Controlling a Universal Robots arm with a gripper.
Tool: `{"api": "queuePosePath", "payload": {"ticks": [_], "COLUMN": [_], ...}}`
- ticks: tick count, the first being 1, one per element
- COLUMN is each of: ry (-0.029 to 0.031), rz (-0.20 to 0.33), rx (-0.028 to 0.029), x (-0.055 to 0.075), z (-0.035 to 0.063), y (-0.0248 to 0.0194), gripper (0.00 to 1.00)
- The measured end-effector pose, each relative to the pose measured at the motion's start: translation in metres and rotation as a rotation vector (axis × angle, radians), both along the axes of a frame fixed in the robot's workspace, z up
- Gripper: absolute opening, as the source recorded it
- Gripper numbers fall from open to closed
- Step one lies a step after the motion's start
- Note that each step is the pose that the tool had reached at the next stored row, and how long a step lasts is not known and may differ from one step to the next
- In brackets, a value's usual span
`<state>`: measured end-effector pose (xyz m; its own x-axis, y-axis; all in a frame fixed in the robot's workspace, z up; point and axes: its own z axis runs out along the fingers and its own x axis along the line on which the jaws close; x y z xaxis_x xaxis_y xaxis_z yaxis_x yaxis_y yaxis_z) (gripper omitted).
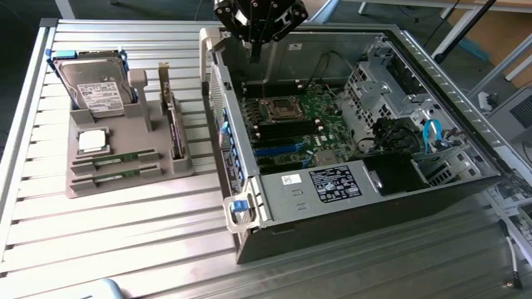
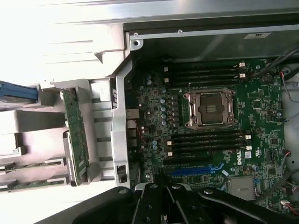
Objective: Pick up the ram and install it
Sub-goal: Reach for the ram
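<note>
Two rams, thin green sticks, lie side by side in slots at the front of the grey holder tray (image 1: 116, 128): one ram (image 1: 112, 160) (image 2: 29, 164) and its twin (image 1: 112, 177) (image 2: 28, 184). My gripper (image 1: 253, 45) (image 2: 162, 195) hangs high over the open computer case (image 1: 349, 193), above the far edge of the motherboard (image 1: 301, 121) (image 2: 210, 140). It is well away from the tray, shut, and holds nothing. Black memory slots (image 2: 205, 72) run on both sides of the processor socket (image 2: 210, 108).
The tray also carries a hard drive (image 1: 91, 81), a square silver processor chip (image 1: 91, 141) and an upright expansion card (image 1: 172, 128) (image 2: 77, 135). Case walls, a drive cage (image 1: 374, 81) and cables (image 1: 432, 134) ring the motherboard. Everything rests on a slatted metal table (image 1: 124, 237).
</note>
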<state>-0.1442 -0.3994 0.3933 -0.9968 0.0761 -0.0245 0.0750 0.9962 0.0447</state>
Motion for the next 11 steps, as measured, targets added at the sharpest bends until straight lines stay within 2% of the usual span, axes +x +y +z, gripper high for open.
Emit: {"api": "queuePosePath", "payload": {"ticks": [11], "ry": [0.0000], "rz": [0.000], "rx": [0.0001], "x": [-0.019], "z": [0.0000], "y": [0.0000], "gripper": [0.11]}}
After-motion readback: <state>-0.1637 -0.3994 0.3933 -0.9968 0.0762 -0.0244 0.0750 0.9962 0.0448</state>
